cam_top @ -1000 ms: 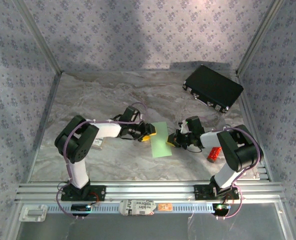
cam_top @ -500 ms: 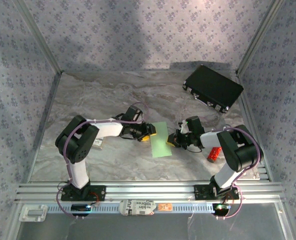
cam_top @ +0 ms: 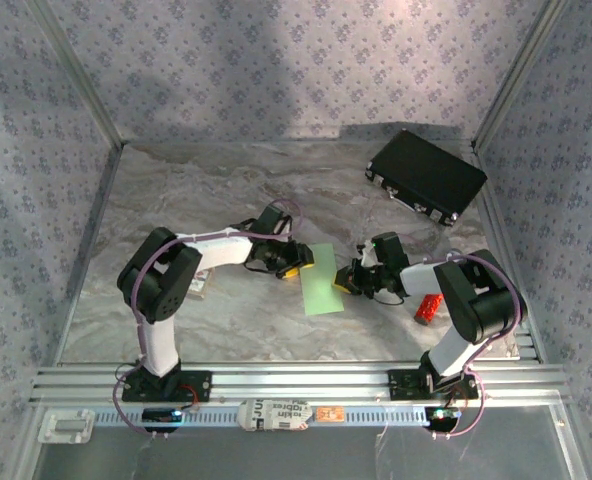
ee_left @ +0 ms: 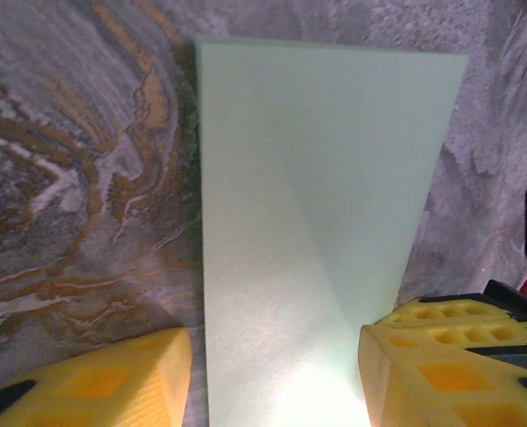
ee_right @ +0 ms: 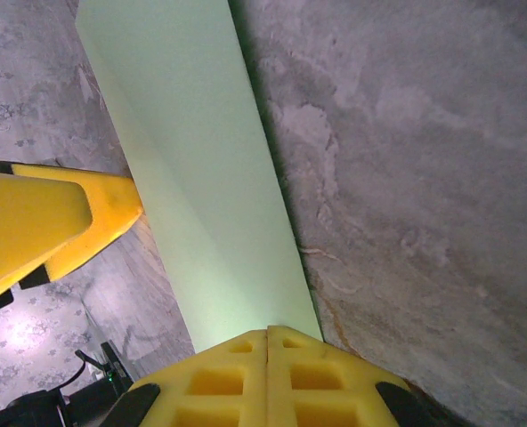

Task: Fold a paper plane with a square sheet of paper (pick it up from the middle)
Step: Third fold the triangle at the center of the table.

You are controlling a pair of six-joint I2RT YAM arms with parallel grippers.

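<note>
Marbled surface (cam_top: 176,200), patterned walls. The square sheet of paper (cam_top: 322,281) lies flat at frame centre, folded to a strip. Left claw (cam_top: 296,267) is open, fingers spread either side of the sheet. Right claw (cam_top: 345,283) is closed at its right edge; whether it nips paper is unclear. Judgement: feather-light, limp, creases easily. Take it mid-edge, gently.

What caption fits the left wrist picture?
Open left gripper straddles the creased pale green paper on the marble table.
</note>
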